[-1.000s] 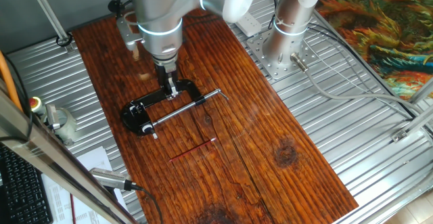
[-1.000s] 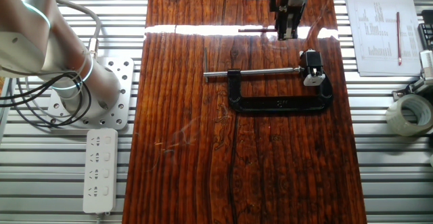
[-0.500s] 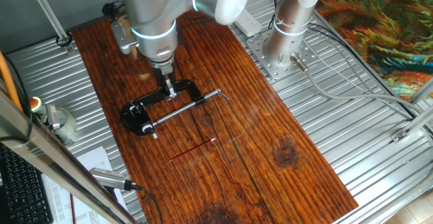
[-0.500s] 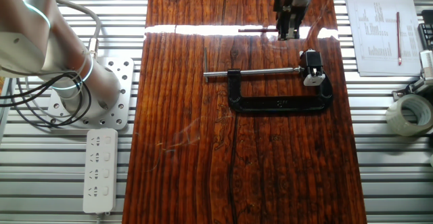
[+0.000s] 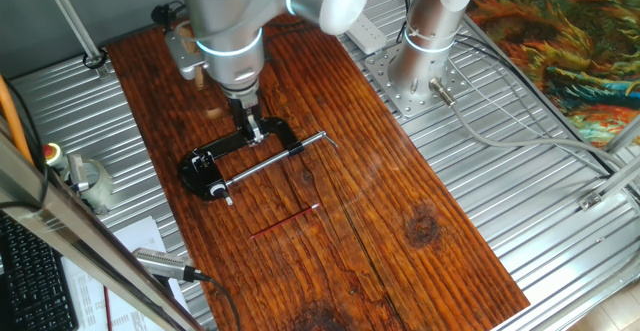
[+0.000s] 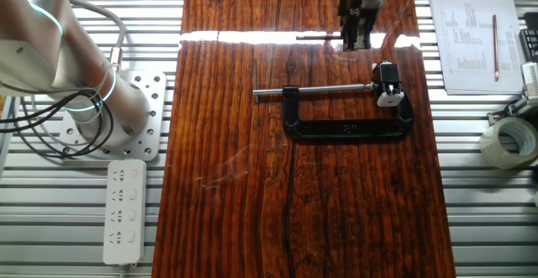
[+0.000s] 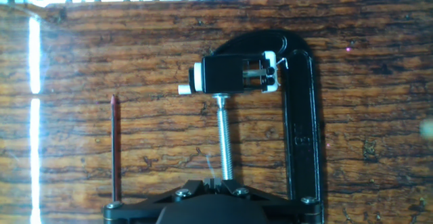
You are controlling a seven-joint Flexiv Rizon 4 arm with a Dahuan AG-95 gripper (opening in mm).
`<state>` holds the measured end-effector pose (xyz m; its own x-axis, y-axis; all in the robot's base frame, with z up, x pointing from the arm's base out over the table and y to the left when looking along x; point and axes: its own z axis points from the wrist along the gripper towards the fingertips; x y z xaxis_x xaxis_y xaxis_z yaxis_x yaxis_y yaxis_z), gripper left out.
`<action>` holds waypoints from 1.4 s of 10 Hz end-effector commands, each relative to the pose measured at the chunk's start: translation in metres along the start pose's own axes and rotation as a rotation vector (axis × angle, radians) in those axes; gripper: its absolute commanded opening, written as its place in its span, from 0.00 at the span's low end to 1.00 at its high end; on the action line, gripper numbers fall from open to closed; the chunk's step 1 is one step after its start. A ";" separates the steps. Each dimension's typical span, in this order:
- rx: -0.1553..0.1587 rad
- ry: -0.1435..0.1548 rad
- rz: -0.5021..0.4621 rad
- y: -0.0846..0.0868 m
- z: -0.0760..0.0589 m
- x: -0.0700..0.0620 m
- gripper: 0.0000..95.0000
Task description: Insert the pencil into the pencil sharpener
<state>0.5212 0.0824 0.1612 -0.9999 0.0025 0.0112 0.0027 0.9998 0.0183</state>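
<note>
The thin red pencil (image 5: 285, 221) lies flat on the wooden board (image 5: 400, 241), apart from the clamp. It also shows in the other fixed view (image 6: 318, 36) in a glare band, and at the left of the hand view (image 7: 114, 149). The pencil sharpener (image 7: 233, 74), a small black block with white edges, sits clamped at the end of the black C-clamp's (image 7: 301, 129) screw rod (image 7: 224, 139); it also shows in the fixed views (image 6: 387, 83) (image 5: 212, 183). My gripper (image 5: 250, 126) hangs above the clamp, off the board, its jaws together and empty. It also shows in the other fixed view (image 6: 353, 39).
The arm's base (image 6: 92, 102) is bolted on the metal table beside the board. A white power strip (image 6: 124, 211) lies next to it. A tape roll (image 6: 504, 139) and a printed sheet (image 6: 471, 30) lie beyond the board's other side.
The hand has not moved. The pencil, clamp and sharpener have not moved.
</note>
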 end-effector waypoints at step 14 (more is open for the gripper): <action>0.006 0.033 0.015 0.001 0.001 0.003 0.00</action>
<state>0.5215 0.0865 0.1597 -0.9983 0.0206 0.0536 0.0214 0.9997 0.0135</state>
